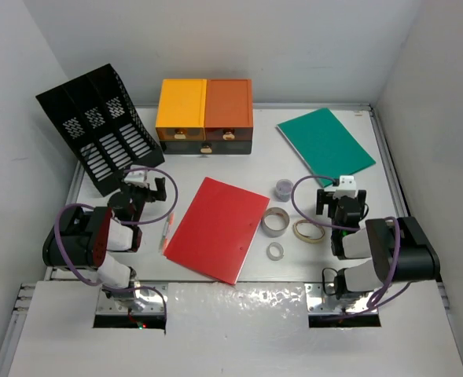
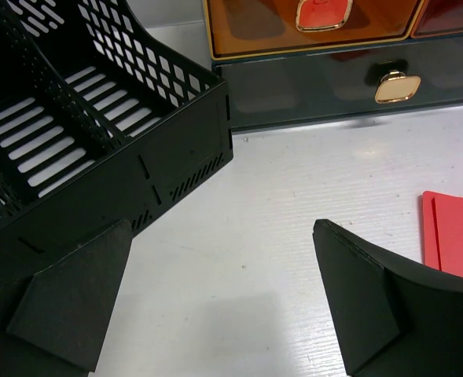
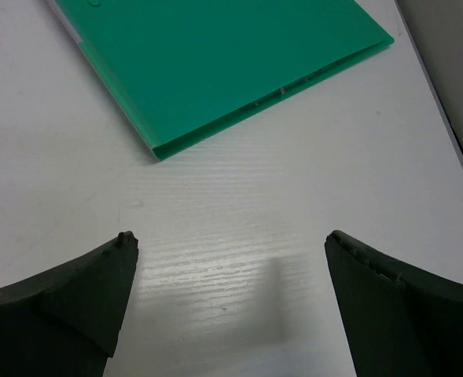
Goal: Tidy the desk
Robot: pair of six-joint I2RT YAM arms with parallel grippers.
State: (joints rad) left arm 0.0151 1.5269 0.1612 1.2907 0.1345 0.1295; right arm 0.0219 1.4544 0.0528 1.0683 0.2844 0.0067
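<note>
The white desk (image 1: pixel 239 163) carries loose items. A red folder (image 1: pixel 217 228) lies in the middle, with an orange pen (image 1: pixel 167 232) at its left edge. A green folder (image 1: pixel 325 144) lies at the back right. Two tape rolls (image 1: pixel 275 222), a small clear tub and a thin tan ring (image 1: pixel 309 231) lie right of the red folder. My left gripper (image 1: pixel 147 186) is open and empty over bare desk (image 2: pixel 294 181), beside the black file rack (image 2: pixel 82 133). My right gripper (image 1: pixel 343 196) is open and empty, just short of the green folder (image 3: pixel 223 63).
A black slotted file rack (image 1: pixel 97 129) stands at the back left. A yellow and orange drawer unit (image 1: pixel 205 115) with a dark bottom drawer (image 2: pixel 333 86) stands at the back middle. White walls close in three sides. The red folder's edge (image 2: pixel 455 236) shows in the left wrist view.
</note>
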